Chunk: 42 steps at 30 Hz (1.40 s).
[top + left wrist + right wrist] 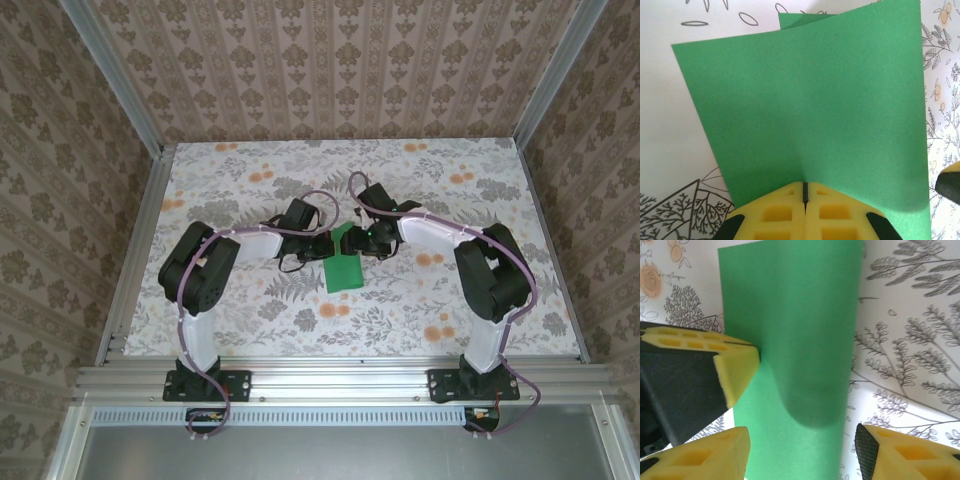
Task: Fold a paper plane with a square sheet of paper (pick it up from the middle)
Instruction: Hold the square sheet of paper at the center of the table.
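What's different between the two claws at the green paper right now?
The left gripper is shut, its yellow pads pressed together on the edge of the square sheet of paper. The right gripper is open, with a wide gap between its pads. The left gripper holds the sheet, while the right gripper only straddles it without squeezing. Both have yellow pads and meet at the same sheet.

Paper (810, 115): plain bright green, no print. Tabletop (420, 300): white w/ grey leaves & orange flowers. Finger pads (737, 370): yellow on black. Arms (440, 232): white & black; cables (322, 193) purple. Walls (330, 70): beige damask stripes.
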Motion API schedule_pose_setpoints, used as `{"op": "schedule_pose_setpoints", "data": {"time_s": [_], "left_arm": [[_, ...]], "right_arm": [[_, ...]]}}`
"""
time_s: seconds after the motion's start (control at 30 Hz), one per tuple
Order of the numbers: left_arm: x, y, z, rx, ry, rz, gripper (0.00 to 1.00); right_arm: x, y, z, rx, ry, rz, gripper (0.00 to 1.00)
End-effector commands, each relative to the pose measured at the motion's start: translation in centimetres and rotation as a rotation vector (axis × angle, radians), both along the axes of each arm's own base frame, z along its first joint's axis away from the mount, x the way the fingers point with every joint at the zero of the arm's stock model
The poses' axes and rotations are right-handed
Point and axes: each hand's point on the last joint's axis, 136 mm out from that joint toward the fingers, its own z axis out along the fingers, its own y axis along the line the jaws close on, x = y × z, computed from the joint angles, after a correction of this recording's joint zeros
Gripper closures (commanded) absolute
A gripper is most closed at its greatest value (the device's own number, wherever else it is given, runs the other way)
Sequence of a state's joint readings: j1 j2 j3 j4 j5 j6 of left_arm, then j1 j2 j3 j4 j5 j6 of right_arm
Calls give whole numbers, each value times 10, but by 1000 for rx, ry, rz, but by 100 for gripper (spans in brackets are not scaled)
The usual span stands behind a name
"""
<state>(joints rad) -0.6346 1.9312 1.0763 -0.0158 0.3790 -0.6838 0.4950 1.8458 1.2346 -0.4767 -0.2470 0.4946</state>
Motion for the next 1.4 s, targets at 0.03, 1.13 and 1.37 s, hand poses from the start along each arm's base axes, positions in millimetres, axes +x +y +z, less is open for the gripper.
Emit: {"op": "schedule_pose_setpoints", "data": {"time_s": [0.03, 1.13, 1.37], "left_arm": [[-1, -6, 5, -11, 1, -27, 95], [21, 10, 43, -47, -111, 71, 67], [26, 30, 44, -26, -128, 138, 66]], "right_arm": [[-3, -8, -15, -79, 33, 4, 44], [-14, -42, -48, -166, 129, -35, 59], [-14, -44, -54, -136, 148, -58, 62]]}}
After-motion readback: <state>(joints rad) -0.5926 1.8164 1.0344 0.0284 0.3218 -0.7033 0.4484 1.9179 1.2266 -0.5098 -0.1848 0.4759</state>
